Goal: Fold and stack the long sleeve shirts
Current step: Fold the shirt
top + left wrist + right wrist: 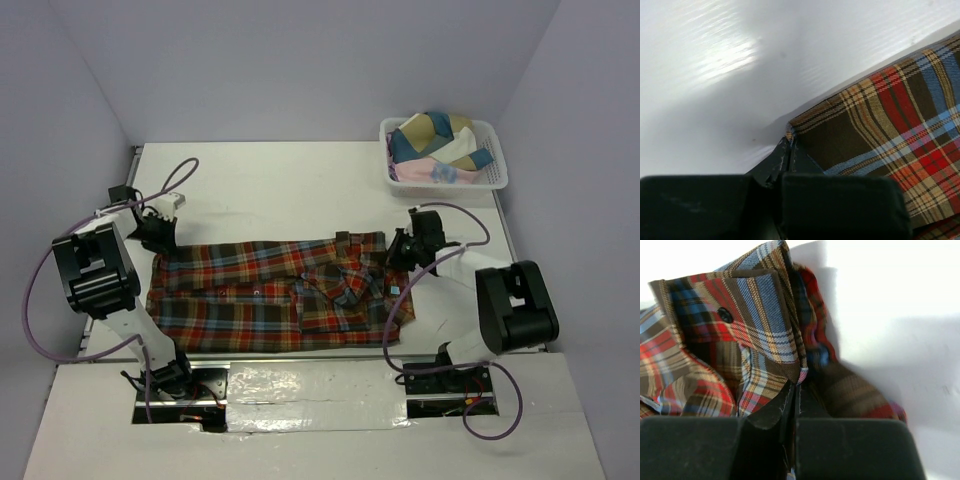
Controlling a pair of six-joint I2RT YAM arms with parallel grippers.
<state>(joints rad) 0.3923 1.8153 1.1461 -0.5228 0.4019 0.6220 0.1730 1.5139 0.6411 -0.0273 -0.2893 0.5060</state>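
Overhead wide, wrist close-ups, likely shared shirt

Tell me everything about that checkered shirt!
The shirt is soft plaid cloth in red, brown and blue, with a collar and a dark button. It lies spread sideways on the white table, rumpled at the collar end. The left gripper pinches a hem corner; the right gripper pinches cloth by the collar.

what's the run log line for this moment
left gripper shut on plaid flannel shirt corner | right gripper shut on collar | shirt spread on table
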